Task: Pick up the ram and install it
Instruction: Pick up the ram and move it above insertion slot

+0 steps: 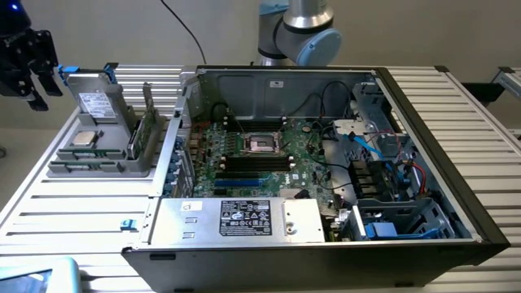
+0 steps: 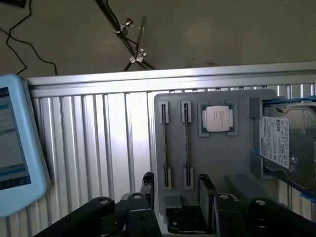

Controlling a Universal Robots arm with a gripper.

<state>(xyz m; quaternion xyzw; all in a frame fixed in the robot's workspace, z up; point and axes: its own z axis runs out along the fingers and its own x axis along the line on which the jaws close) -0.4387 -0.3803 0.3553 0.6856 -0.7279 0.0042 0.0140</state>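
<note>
Though cut off at the exterior view's upper left, the tool hangs spread; ram stands edge-on in grey holder.

The end effector and the grey drive are each cut off by a picture edge.

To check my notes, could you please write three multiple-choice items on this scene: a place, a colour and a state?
1. The ram is: A in the holder; B on the drive; C between the fingers.
2. The drive's label is: A white; B yellow; C red.
3. The fingers are: A shut on the ram; B open, empty; C shut on the drive.
Answers: 1 A, it stands on edge in the grey holder; 2 A, white against the grey drive; 3 B, they stand apart with nothing between.
</note>
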